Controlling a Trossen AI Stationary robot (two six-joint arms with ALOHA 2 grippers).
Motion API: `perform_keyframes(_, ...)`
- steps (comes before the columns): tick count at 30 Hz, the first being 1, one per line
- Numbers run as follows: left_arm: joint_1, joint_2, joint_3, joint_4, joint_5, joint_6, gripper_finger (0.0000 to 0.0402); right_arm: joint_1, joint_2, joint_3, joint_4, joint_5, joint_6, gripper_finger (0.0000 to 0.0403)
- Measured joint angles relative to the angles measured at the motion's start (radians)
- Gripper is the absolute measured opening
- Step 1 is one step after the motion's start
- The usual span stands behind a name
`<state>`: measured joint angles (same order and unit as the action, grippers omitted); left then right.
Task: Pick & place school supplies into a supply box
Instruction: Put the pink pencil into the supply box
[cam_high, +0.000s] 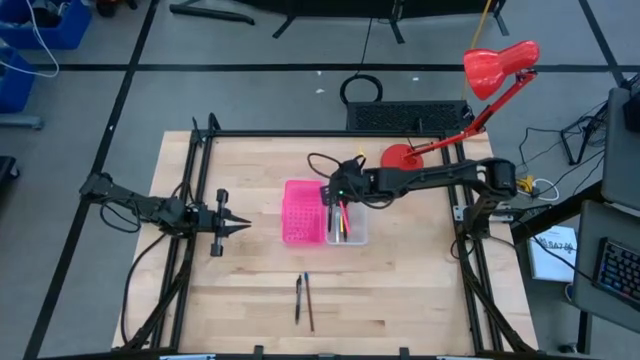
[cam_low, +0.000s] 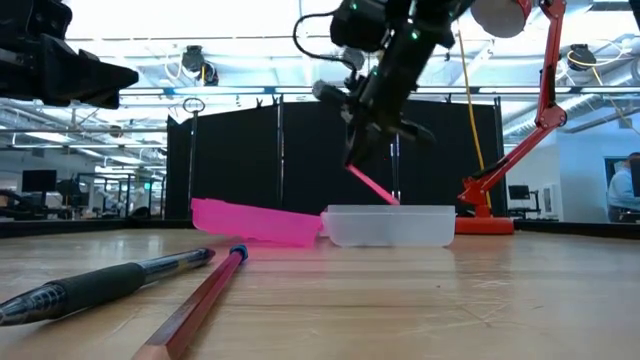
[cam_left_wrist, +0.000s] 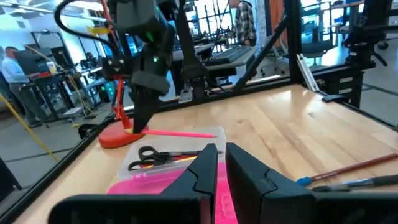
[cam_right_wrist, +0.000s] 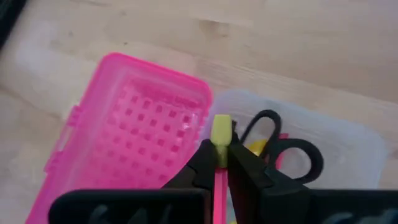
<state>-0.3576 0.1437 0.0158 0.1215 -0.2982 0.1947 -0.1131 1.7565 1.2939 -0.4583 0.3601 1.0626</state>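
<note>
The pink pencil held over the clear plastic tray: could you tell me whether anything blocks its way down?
Nothing visible does: the right gripper holds the pink pencil above the clear plastic tray, beside the scissors already inside.

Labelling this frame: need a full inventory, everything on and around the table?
supply box: 1, clear, table centre
scissors: 1, black handles, in the box
pink pencil: 1, tilted, tip down in the box, held by the right hand
pink perforated panel: 1, against the box's left side
pen and pencil: 2, dark, near front edge
desk lamp: 1, red, back right
left hand: idle, left of panel
right hand: shut on the pencil, over the box
</note>
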Motion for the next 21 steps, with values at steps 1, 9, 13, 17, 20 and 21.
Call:
perform_keyframes(1, 0.0, 0.0, 0.0, 0.0, 0.0, -0.008, 0.0042, -0.007, 0.0, -0.013, 0.01, -0.003, 0.0, 0.0015)
perform_keyframes(9, 0.0, 0.0, 0.0, -0.029, -0.002, -0.074, 0.0042, -0.048, 0.001, -0.101, 0.086, -0.052, 0.045, 0.0015)
perform_keyframes(13, 0.0, 0.0, 0.0, -0.027, -0.001, -0.104, 0.0042, -0.058, 0.0, -0.129, 0.089, -0.052, 0.07, 0.0015)
perform_keyframes(17, 0.0, 0.0, 0.0, -0.021, -0.001, -0.112, 0.0042, -0.057, 0.0, -0.146, 0.089, -0.078, 0.076, 0.0015)
perform_keyframes(20, 0.0, 0.0, 0.0, -0.021, -0.001, -0.112, 0.0042, -0.057, 0.0, -0.162, 0.089, -0.081, 0.078, 0.0015)
perform_keyframes(21, 0.0, 0.0, 0.0, -0.021, -0.001, -0.113, 0.0042, -0.057, 0.0, -0.167, 0.088, -0.081, 0.078, 0.0015)
